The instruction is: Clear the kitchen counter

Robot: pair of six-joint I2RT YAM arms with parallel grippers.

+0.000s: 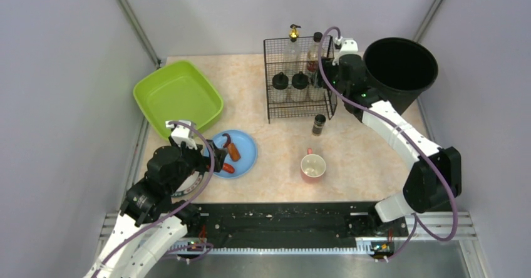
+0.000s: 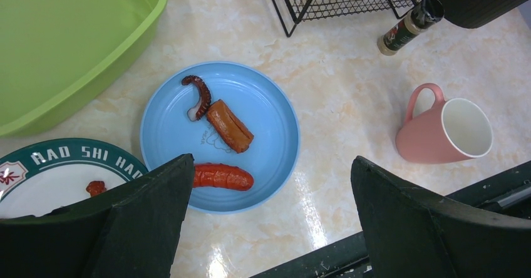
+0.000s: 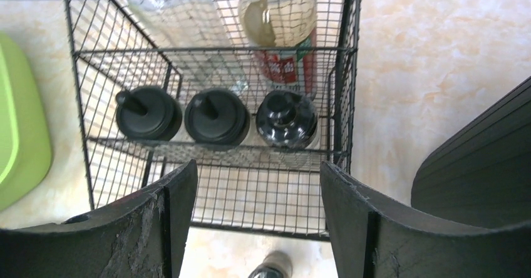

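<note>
**Item 1. My left claw** (image 2: 272,171): jaws spread as wide as they go, with nothing between them. It is poised above the left edge of the blue plate (image 2: 169,134).

**Item 2. My right claw** (image 3: 257,171): jaws parted and gripping nothing. It hangs over the front of the wire rack (image 3: 341,71).

**Item 3. Kitchen counter** (image 1: 363,146): a beige-pink, stone-look top lying under both arms. It carries every item listed below.

**Item 4. On the blue plate:**
- one red sausage (image 2: 222,176) at the near side
- one brown oblong piece (image 2: 230,126) at the centre
- one dark curled tentacle (image 2: 199,93) touching the brown piece's far end

**Item 5. White plate** (image 2: 56,184): it has a green lettered rim and sits just left of the blue plate. My left finger (image 2: 144,228) partly hides it. A small red scrap (image 2: 96,187) lies on it.

**Item 6. Lime-green tub** (image 1: 178,96): at the far left of the counter.

**Item 7. Pink mug** (image 2: 438,134): mouth up, to the right of the blue plate and apart from it.

**Item 8. Spice jar** (image 2: 407,30): just in front of the rack.

**Item 9. In the rack:** three black-capped bottles (image 3: 216,115) stand in the front row, with two taller bottles (image 3: 278,15) behind them.

**Item 10. Black bin** (image 1: 401,65): at the far right, beside the rack.
</note>
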